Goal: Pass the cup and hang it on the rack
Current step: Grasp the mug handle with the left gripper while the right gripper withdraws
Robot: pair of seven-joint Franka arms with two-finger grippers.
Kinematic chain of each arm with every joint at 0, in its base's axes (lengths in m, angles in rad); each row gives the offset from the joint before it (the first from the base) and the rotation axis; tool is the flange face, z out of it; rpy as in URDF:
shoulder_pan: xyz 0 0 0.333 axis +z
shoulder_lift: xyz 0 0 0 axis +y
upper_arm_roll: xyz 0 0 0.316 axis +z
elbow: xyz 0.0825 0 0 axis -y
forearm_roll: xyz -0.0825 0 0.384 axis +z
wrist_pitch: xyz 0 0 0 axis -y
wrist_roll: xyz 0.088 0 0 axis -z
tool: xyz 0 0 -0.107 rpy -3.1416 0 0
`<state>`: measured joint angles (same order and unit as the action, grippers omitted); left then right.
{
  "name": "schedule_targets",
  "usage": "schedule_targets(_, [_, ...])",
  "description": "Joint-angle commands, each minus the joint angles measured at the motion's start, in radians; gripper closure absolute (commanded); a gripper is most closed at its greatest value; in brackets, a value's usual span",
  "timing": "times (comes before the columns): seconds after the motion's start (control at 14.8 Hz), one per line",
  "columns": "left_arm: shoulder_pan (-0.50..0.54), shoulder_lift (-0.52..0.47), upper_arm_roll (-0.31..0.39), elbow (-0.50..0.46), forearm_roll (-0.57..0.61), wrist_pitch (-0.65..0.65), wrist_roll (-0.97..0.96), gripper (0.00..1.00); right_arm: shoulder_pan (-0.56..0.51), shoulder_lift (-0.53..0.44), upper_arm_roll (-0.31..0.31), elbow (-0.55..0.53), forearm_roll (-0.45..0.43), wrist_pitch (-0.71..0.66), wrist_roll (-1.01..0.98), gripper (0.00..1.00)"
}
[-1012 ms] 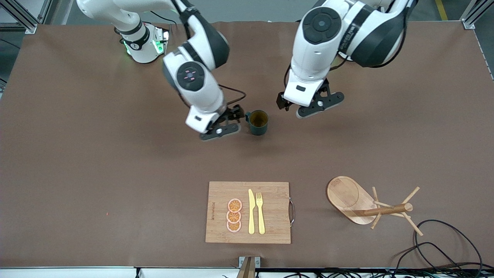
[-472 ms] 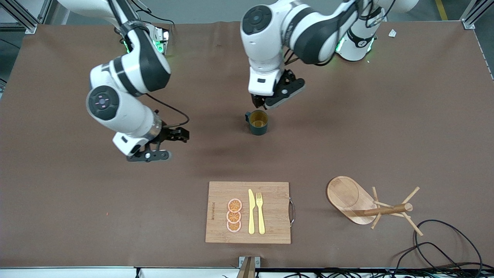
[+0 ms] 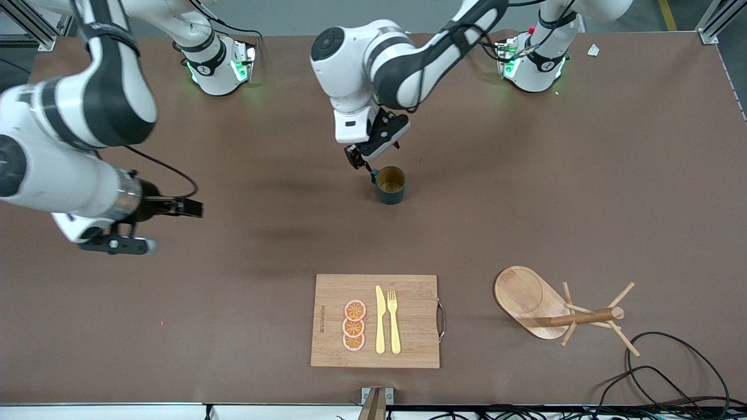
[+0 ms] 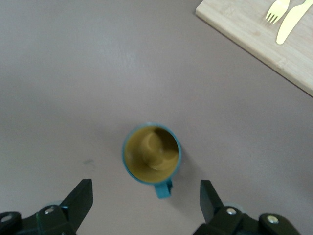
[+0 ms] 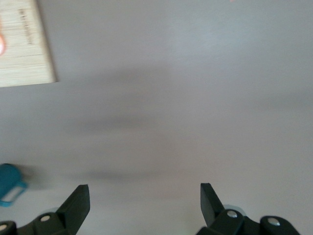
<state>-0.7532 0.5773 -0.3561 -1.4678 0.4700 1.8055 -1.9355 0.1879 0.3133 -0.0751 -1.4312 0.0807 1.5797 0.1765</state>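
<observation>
Hanging just over the cup (image 3: 390,184), the left gripper (image 3: 366,153) had its two fingers (image 4: 80,199) spread wide apart with nothing between them. In the left wrist view the cup (image 4: 151,154) sat right ahead of those open fingers, with its little handle (image 4: 164,188) pointing back toward the gripper.

The cup stood upright on the brown table (image 3: 525,192), about in the middle, farther from the front camera than the cutting board (image 3: 375,321). It was small and round, dark teal-green outside and mustard yellow inside. Nothing could be seen in it.

It looked hard and stiff, so a squeeze should not bend it. It was probably light. Its smooth side might be slippery, and it might chip if dropped. A good place to take hold would be across the rim, one finger inside and one outside, or around the body. The handle should stay free, because it looked like the part that would go over a peg.

The rack (image 3: 563,312), a light wooden stand with thin pegs, stood well apart from the cup, nearer the front camera and toward the left arm's end of the table.

The right gripper (image 3: 137,224) was well apart from the cup, over bare table toward the right arm's end. Its fingers (image 5: 78,203) were wide open too, and it held nothing. That arm was moving away from the cup.
</observation>
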Motion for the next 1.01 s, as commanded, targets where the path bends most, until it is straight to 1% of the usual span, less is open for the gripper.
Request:
schedule_targets(0.0, [-0.067, 0.096, 0.012, 0.075, 0.073, -0.015, -0.14, 0.08, -0.085, -0.04, 0.015, -0.011, -0.036, -0.02, -0.096, 0.0])
schedule_targets(0.13, [-0.098, 0.146, 0.016, 0.105, 0.104, -0.018, -0.213, 0.09, -0.142, -0.055, 0.017, -0.011, -0.059, -0.036, -0.141, 0.0])
schedule_targets(0.2, [-0.129, 0.171, 0.037, 0.125, 0.11, -0.023, -0.259, 0.09, -0.162, -0.062, 0.017, -0.011, -0.061, -0.05, -0.165, 0.0])
schedule_targets(0.34, [-0.222, 0.199, 0.122, 0.129, 0.11, -0.023, -0.316, 0.09, -0.183, -0.074, 0.017, -0.011, -0.085, -0.06, -0.184, 0.0])
schedule_targets(0.4, [-0.253, 0.216, 0.155, 0.13, 0.108, -0.023, -0.332, 0.09, -0.192, -0.079, 0.017, -0.011, -0.093, -0.06, -0.184, 0.0])
schedule_targets(0.47, [-0.27, 0.234, 0.175, 0.136, 0.108, -0.022, -0.355, 0.09, -0.199, -0.08, 0.017, -0.011, -0.094, -0.06, -0.184, 0.0])
schedule_targets(0.61, [-0.278, 0.271, 0.184, 0.167, 0.11, -0.02, -0.404, 0.09, -0.206, -0.079, 0.017, -0.011, -0.098, -0.058, -0.181, 0.0])
schedule_targets(0.74, [-0.287, 0.285, 0.19, 0.172, 0.113, -0.02, -0.419, 0.11, -0.212, -0.071, 0.015, -0.006, -0.102, -0.058, -0.179, 0.0])
schedule_targets(0.81, [-0.294, 0.295, 0.206, 0.172, 0.113, -0.02, -0.425, 0.12, -0.212, -0.068, 0.017, 0.014, -0.111, -0.06, -0.18, 0.0])
schedule_targets(0.88, [-0.314, 0.305, 0.227, 0.175, 0.113, -0.018, -0.433, 0.13, -0.211, -0.065, 0.017, 0.024, -0.127, -0.058, -0.178, 0.0])
schedule_targets(0.94, [-0.331, 0.311, 0.256, 0.175, 0.111, -0.017, -0.436, 0.18, -0.202, -0.062, 0.018, 0.031, -0.14, -0.058, -0.178, 0.0])
